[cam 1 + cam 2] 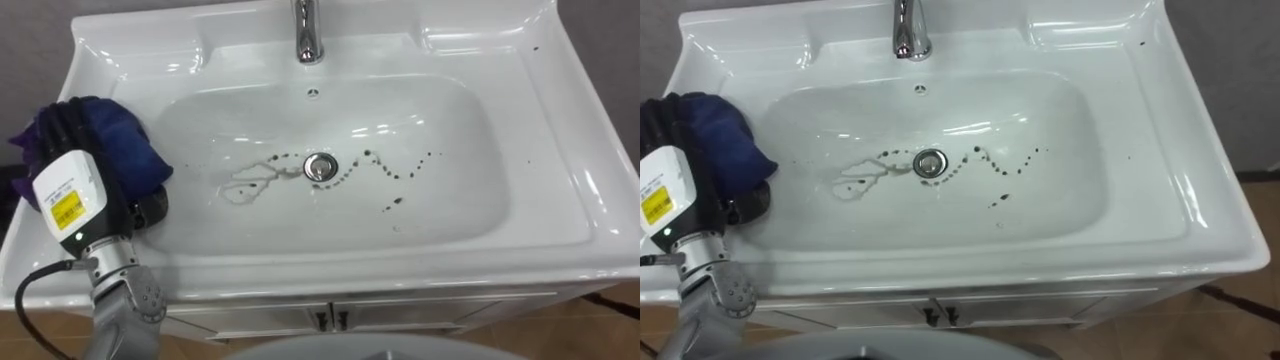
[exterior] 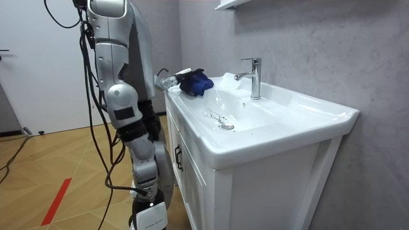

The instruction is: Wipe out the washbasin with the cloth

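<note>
- Left eye view: left hand (image 1: 70,165), fingers open over crumpled dark blue cloth (image 1: 125,140), at left rim of white ceramic basin (image 1: 590,190), ready to wipe.
- Dark dotted stains (image 1: 390,173) beside round metal drain (image 1: 320,167): likely target.

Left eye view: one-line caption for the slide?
Left hand rests open on a blue cloth on the left rim of the basin; dark specks trail across its bowl past the drain.

The basin (image 1: 450,200) bowl lies open from above; the faucet (image 1: 308,30) stands at its back rim, the left robot hand (image 1: 70,175) and cloth (image 1: 125,140) on its left rim.
</note>
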